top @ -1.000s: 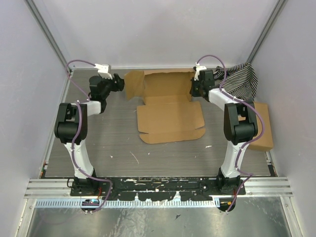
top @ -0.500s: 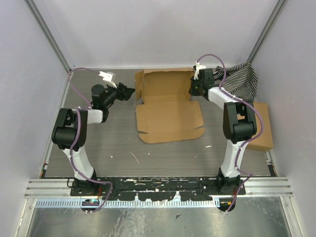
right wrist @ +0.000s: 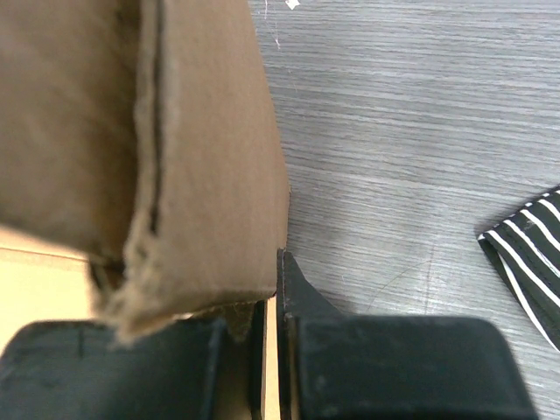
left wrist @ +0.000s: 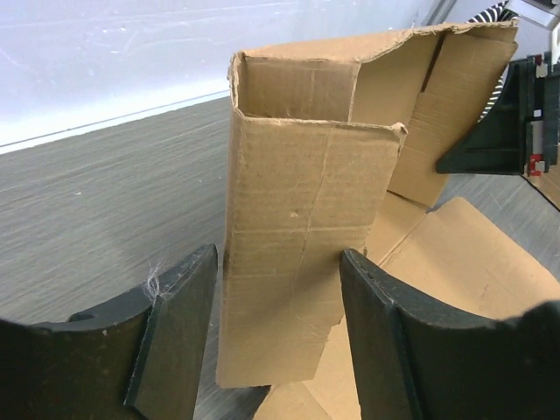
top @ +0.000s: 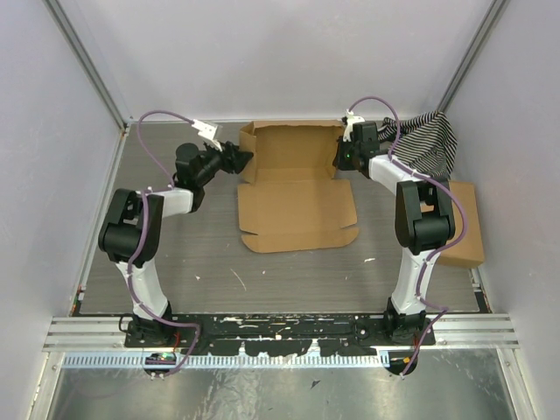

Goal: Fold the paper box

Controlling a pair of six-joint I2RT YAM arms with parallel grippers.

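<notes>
Brown paper box [top: 297, 210], left pincer [left wrist: 276, 271] spread wide at its upright flap, right pincer [right wrist: 269, 328] clamped on its wall

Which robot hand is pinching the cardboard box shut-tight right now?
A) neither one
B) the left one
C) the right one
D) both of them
C: the right gripper is shut on a raised wall of the paper box, while the left gripper has its jaws wide open on either side of an upright flap.
</notes>
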